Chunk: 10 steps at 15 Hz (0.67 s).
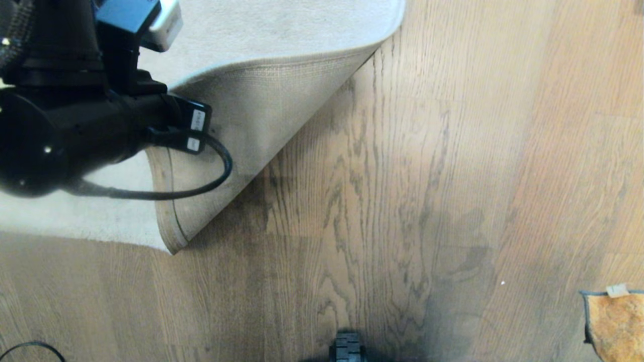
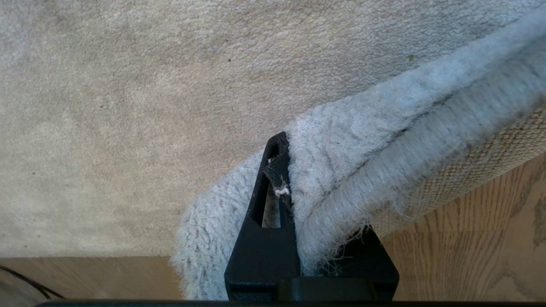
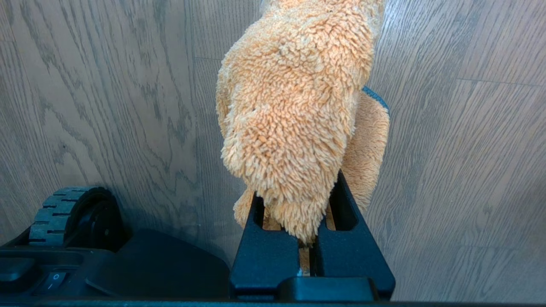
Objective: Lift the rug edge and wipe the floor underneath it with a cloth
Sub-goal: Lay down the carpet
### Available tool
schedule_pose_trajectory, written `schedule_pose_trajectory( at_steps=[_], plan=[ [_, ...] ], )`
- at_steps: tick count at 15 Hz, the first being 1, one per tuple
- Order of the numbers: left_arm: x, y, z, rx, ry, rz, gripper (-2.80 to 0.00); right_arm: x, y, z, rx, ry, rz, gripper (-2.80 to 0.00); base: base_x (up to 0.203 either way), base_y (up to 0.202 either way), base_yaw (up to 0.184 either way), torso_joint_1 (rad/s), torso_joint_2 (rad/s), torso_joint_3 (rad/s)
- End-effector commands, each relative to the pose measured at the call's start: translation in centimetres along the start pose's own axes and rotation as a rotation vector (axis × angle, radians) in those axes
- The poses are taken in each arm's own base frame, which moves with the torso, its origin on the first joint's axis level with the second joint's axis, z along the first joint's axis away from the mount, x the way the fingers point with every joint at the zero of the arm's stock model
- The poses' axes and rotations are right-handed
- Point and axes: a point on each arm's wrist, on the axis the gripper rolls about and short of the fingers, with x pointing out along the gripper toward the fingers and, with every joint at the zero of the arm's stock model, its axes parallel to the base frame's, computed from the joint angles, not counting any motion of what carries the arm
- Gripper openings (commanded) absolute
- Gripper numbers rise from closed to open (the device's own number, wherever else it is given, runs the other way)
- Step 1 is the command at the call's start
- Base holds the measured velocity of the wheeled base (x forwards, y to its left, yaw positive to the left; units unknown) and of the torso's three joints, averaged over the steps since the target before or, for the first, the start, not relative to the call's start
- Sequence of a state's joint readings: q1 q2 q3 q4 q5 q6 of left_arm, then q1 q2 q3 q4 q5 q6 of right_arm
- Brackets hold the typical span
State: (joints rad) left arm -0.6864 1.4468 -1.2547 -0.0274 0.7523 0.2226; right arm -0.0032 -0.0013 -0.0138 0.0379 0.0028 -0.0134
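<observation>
- Floor [image 1: 402, 176]: wood-grain planks, the largest thing in my view. A broad bare stretch runs from the folded rug across to my right side, open room for a wiping pass. Darker shadowed patch lies just beside the fold.
- Rug [image 1: 282, 30]: pale grey pile, spreading out of frame up and to my left.
- Rug edge [image 1: 251, 110]: corner turned back, beige woven backing up, diagonal fold line meeting the floor. Risk: the flap is heavy and bowed; should it slip from my pinch, it would likely drop back over the planks I mean to wipe.
- Left gripper [image 2: 294, 221]: clamped narrow on the rug edge, pile bulging between the jaws.
- Cloth [image 3: 294, 128]: orange fuzzy rag hanging from my right gripper [image 3: 311, 238], whose jaws are pinched tight on it, above bare floor well apart from the fold. Risk: the dangling rag could snag my base wheel [image 3: 68, 213], nearby.
</observation>
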Motion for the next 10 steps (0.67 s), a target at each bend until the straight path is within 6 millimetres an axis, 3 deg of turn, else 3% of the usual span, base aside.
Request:
schedule_pose_trajectory(
  at_steps=[1, 2, 10],
  plan=[
    [-0.2, 0.0, -0.1, -0.009, 0.001, 0.001, -2.80, 0.0, 0.0, 0.0, 0.000, 0.002, 0.000, -2.80, 0.000, 0.000, 0.000, 0.000, 0.00, 0.000],
    [-0.2, 0.0, -0.1, -0.010, 0.002, 0.003, 0.00, 0.0, 0.0, 0.0, 0.000, 0.002, 0.000, -2.80, 0.000, 0.000, 0.000, 0.000, 0.00, 0.000],
    [-1.7, -0.1, -0.2, -0.064, 0.009, -0.051, 0.00, 0.0, 0.0, 0.0, 0.000, 0.002, 0.000, -2.80, 0.000, 0.000, 0.000, 0.000, 0.00, 0.000]
  ],
)
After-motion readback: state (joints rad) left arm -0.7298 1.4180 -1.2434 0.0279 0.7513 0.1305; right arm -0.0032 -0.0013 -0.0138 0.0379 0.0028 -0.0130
